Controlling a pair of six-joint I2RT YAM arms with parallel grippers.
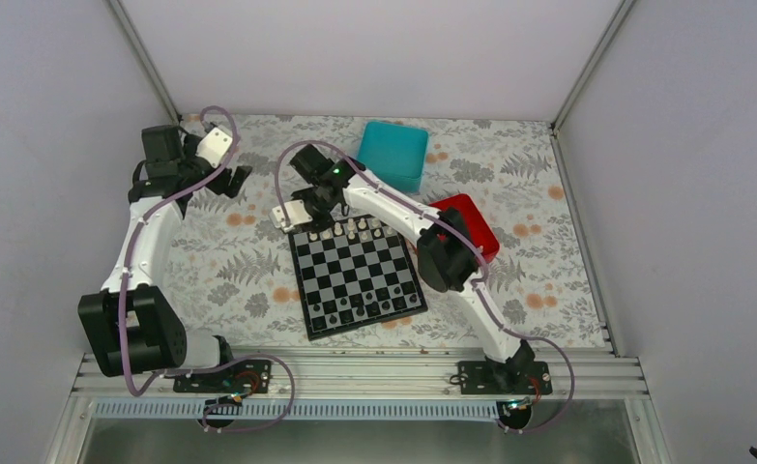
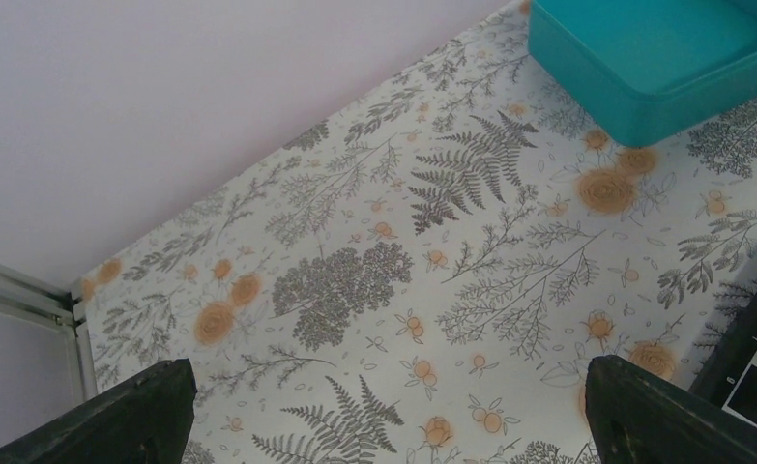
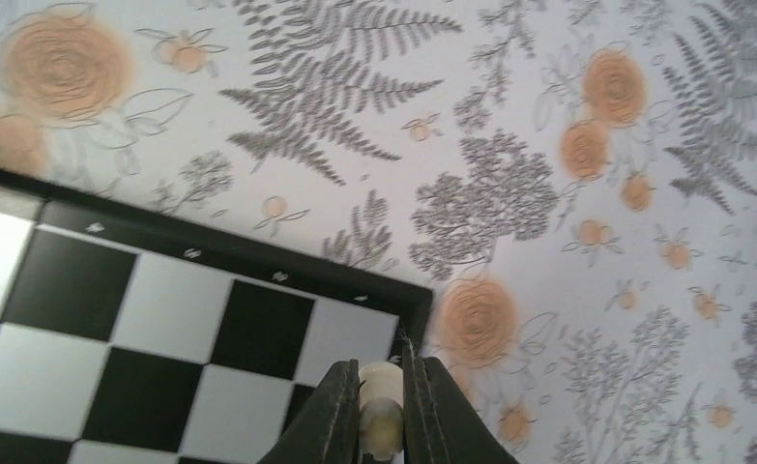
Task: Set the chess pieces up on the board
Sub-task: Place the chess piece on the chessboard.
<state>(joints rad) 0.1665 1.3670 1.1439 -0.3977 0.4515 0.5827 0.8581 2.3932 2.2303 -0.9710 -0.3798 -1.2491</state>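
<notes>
chess piece pinched in right hand, long axis in line with fingers, over board corner; left hand gaping wide.

Robot lab enclosure: blank white wall panels, aluminium corner posts, slotted near rail carrying bolted arm bases.

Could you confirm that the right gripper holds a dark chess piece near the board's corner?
Not quite: the chess piece in the right gripper is cream-white, not dark, as the right wrist view shows; it is indeed held near the corner of the board.
</notes>
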